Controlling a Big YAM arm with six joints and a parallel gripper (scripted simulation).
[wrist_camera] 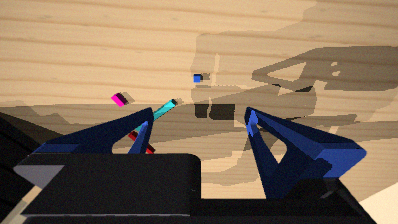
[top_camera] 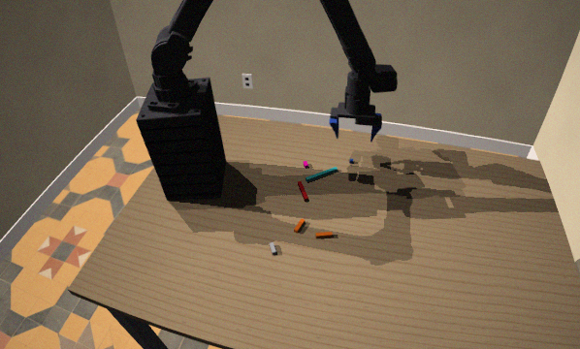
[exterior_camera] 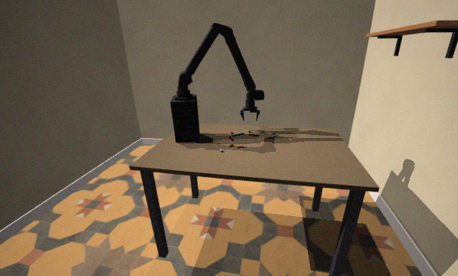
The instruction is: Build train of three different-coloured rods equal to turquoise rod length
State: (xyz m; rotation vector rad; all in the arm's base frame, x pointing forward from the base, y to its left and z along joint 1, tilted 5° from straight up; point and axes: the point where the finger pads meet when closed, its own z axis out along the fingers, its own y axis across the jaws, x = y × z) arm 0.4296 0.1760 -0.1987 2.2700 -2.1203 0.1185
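Orange rods (top_camera: 300, 226) (top_camera: 324, 235) (exterior_camera: 230, 146) (exterior_camera: 240, 147) (two) in top view, outside wrist view

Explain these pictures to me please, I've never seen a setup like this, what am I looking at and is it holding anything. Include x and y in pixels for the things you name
The machine is one black jointed arm, standing on a dark block (top_camera: 183, 160) (exterior_camera: 186, 120) at one side of a wooden table (top_camera: 416, 291) (exterior_camera: 290, 165). At its end is a gripper (top_camera: 354, 138) (exterior_camera: 250, 118) (wrist_camera: 199, 112) with two blue-tipped fingers.

The top picture looks down from above, the exterior one takes in the whole table, and the wrist one looks past the fingers.

On the table lie seven small rods, none joined in a row: turquoise (top_camera: 321, 174) (wrist_camera: 164, 110), red (top_camera: 303, 191), magenta (top_camera: 306, 164) (wrist_camera: 119, 100), blue (top_camera: 351, 161) (wrist_camera: 197, 78), grey (top_camera: 273, 248) and two orange (top_camera: 300, 226) (top_camera: 324, 235).

The gripper is wide open above the table and holds nothing.
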